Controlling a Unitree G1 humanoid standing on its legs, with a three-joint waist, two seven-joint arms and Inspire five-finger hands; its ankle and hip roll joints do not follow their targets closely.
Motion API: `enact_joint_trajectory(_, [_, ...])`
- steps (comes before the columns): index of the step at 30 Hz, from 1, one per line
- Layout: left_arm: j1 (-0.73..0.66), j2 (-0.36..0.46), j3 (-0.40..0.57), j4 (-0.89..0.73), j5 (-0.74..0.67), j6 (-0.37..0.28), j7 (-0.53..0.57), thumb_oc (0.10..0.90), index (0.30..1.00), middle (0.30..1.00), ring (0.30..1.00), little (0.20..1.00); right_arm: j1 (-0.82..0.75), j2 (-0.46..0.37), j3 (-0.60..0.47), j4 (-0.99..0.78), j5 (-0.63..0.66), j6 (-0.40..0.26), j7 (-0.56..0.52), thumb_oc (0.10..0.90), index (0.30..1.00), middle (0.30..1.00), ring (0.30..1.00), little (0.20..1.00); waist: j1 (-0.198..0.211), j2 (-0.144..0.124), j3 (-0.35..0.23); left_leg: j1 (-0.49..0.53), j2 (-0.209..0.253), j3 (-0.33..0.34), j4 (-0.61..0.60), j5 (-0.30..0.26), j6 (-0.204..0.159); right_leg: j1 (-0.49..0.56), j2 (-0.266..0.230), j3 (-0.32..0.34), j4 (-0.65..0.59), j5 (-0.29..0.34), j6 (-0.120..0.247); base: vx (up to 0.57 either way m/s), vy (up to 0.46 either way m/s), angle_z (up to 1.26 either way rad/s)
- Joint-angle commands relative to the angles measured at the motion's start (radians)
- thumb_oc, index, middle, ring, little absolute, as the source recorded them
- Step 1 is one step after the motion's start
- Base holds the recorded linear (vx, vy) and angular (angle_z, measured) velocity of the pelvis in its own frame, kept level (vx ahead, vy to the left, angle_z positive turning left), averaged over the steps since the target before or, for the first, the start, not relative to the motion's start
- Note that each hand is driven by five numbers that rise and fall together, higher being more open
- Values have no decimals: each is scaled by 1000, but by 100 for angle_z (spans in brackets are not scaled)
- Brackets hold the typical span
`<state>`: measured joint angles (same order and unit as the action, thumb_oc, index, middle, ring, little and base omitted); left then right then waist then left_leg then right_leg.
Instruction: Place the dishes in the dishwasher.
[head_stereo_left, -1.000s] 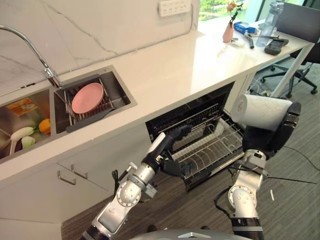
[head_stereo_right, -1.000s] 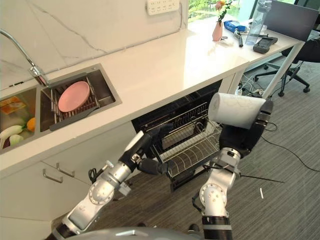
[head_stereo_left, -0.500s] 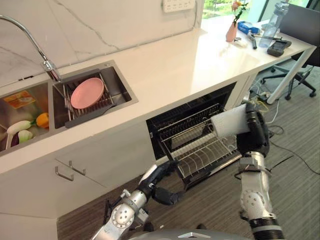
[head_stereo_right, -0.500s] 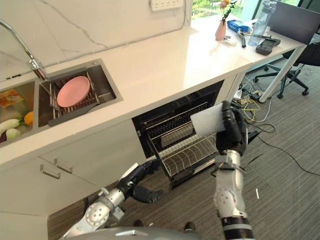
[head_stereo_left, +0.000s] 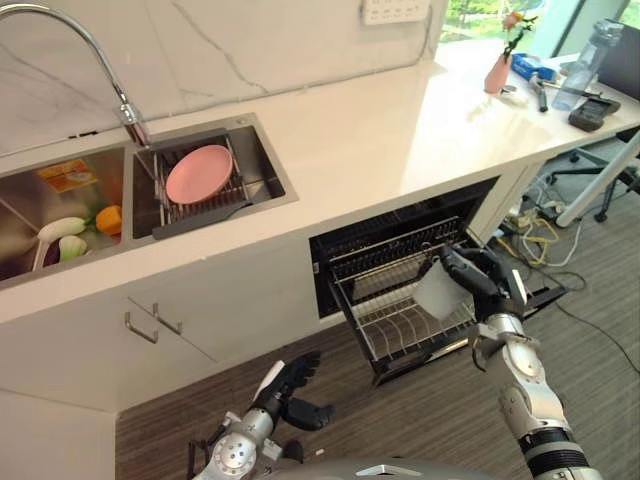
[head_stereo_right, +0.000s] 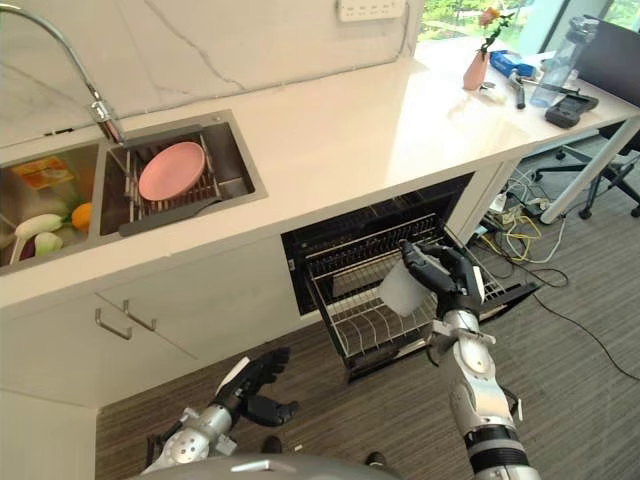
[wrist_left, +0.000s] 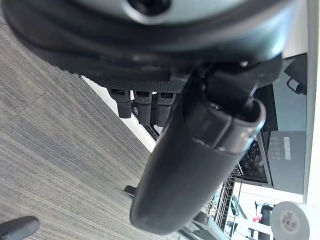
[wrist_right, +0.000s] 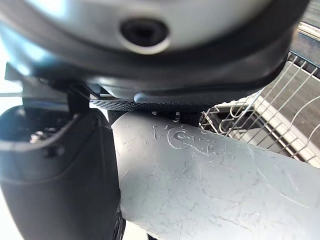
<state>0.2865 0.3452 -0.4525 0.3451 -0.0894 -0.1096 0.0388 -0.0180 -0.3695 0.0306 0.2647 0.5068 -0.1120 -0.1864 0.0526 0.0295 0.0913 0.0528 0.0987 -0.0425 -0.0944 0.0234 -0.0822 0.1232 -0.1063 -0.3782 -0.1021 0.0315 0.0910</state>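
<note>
Right robot hand (head_stereo_left: 480, 281) holds a white cup (head_stereo_left: 440, 292) over the pulled-out dishwasher rack (head_stereo_left: 400, 322).
Its fingers are curled round the cup, which is tilted above the wire rack's right part. The left robot hand (head_stereo_left: 288, 387) hangs low over the floor, fingers loosely bent and holding nothing. A pink plate (head_stereo_left: 199, 173) lies on the sink (head_stereo_left: 262, 165) rack set into the bench (head_stereo_left: 400, 130).

Grey cup (wrist_right: 210, 195): matt, scuffed plastic. Dishwasher rack (head_stereo_left: 405, 320): shiny metal wire. Countertop (head_stereo_left: 360, 150): glossy, smooth. Sink (head_stereo_left: 260, 165): brushed metal.
</note>
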Motion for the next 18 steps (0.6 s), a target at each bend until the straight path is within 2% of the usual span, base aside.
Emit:
enact_joint_trajectory(1, [-38,12,42,-16,-46,-72,11,800,900,900,900,900,-203,-81,-16,-6,-168,0,-25,400,300,300,300,300,47,-57,-34,13,25,6,7,0,-53,72,-59,22,15,-55,70,23,3,15])
enact_joint_trajectory(6, [-30,-12,72,73,-76,-65,19,800,900,900,900,900,-245,-81,-2,99,-198,26,-8,400,300,300,300,300,79,-65,-34,-1,19,-24,7,8,-53,82,-60,-10,15,-60,68,4,1,28])
enact_joint_trajectory(11, [-33,-13,91,102,-66,-66,40,800,900,900,900,900,-267,-89,9,151,-217,21,-5,400,300,300,300,300,94,-68,-30,-8,17,-37,7,12,-54,87,-61,-26,15,-61,68,1,-3,15])
enact_joint_trajectory(12, [-33,-8,97,138,-39,-62,52,800,900,900,900,900,-288,-98,25,197,-240,30,6,400,300,300,300,300,106,-70,-30,-13,13,-46,7,15,-54,89,-61,-34,15,-62,69,10,7,26])
enact_joint_trajectory(13, [-18,-29,145,179,-72,-49,65,800,900,900,900,900,-302,-114,46,242,-268,45,22,400,300,300,300,300,118,-71,-29,-19,11,-55,7,19,-54,91,-62,-44,15,-62,69,10,7,26])
enact_joint_trajectory(18, [-7,-28,169,229,-63,-47,66,800,900,900,900,900,-329,-133,67,317,-315,47,28,400,300,300,300,300,132,-70,-23,-27,9,-69,7,25,-56,93,-62,-56,15,-62,68,-8,5,18])
